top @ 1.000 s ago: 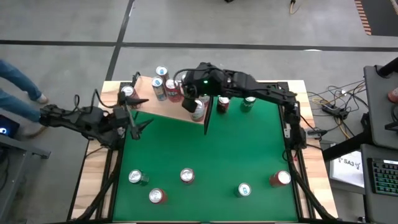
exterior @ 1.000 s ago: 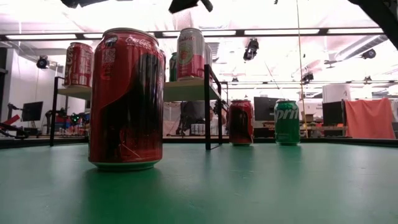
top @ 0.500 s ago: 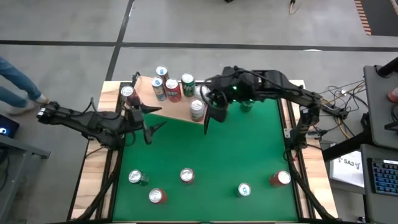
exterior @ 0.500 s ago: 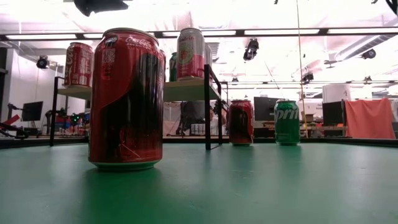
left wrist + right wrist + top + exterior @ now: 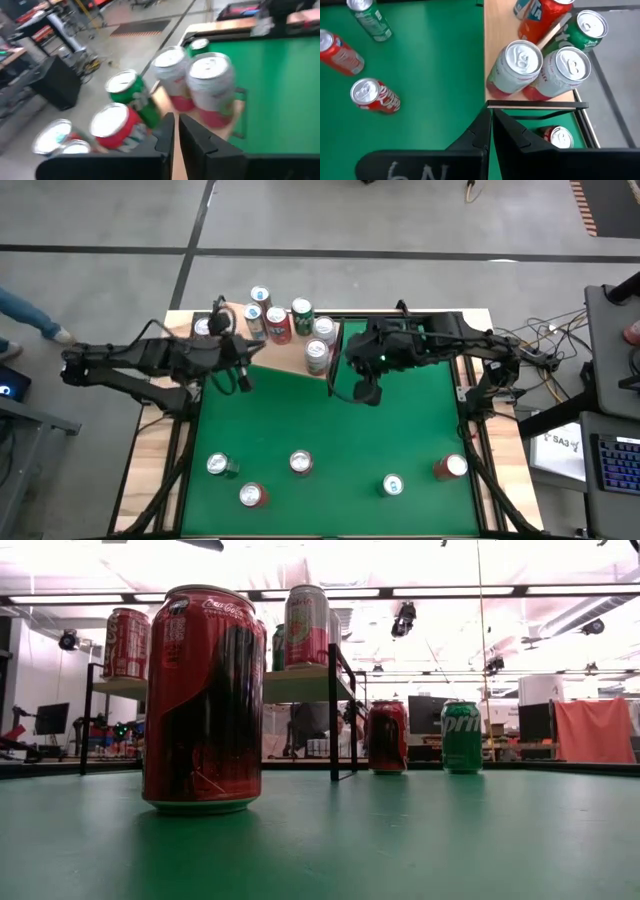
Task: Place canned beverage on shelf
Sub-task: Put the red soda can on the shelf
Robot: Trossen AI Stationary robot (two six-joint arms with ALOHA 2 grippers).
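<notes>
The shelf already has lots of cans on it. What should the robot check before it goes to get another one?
1. Cans standing upright on the shelf: ok.
2. Left gripper empty and shut: ok.
3. Right gripper empty and shut: ok.
4. Free cans on the green table, like the red can near the front: ok.
5. Bare space left on the shelf: ok.

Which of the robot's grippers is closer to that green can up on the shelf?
Left. The left gripper is beside the shelf, nearer the green can; the right gripper is farther, over the table.
</notes>
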